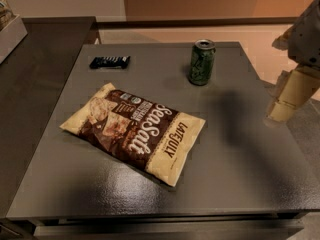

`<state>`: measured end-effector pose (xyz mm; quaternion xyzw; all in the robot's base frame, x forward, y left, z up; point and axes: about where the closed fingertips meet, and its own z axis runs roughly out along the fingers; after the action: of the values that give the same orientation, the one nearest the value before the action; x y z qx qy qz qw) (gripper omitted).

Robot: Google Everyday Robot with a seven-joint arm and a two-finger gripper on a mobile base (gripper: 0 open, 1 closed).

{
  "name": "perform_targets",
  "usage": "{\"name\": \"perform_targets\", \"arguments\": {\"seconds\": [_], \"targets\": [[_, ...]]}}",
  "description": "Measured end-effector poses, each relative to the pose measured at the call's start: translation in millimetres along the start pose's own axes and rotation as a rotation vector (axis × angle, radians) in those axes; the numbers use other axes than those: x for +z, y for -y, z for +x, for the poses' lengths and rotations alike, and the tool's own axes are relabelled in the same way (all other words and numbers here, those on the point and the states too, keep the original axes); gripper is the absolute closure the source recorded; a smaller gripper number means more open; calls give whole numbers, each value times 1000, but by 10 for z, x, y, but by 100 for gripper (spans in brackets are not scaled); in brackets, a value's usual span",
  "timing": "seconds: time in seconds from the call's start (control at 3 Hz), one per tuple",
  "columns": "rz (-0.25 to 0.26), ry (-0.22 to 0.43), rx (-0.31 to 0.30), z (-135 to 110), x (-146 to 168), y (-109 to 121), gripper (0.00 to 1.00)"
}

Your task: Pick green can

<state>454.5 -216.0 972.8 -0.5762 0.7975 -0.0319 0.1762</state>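
A dark grey, faintly speckled table (240,184) fills the view. A crinkled cream-and-brown chip bag (135,131) lies flat, well left of the gripper (286,101). The gripper, blocky and cream, hangs tilted over the table's right edge; it is wide open. The green can (202,62), a mottled cylinder with a silver rim, stands upright to its upper left across bare tabletop. A flat dark candy bar (110,62) lies farthest left.

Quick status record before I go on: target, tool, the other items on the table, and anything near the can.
target: green can, upright, far side of the table, right of centre, nothing touching it
tool: at the right edge of the view, raised by the table's right side, well apart from the can
chip bag: sea salt chip bag lying flat mid-table, nearer the camera and left of the can, not touching it
candy bar: flat, far left of the table
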Motion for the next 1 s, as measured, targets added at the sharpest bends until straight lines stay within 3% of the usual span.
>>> {"name": "perform_targets", "arguments": {"seconds": [0.67,1.0], "targets": [[69,65,170,-88,413,539,0],[87,156,244,-203,624,907,0]]}}
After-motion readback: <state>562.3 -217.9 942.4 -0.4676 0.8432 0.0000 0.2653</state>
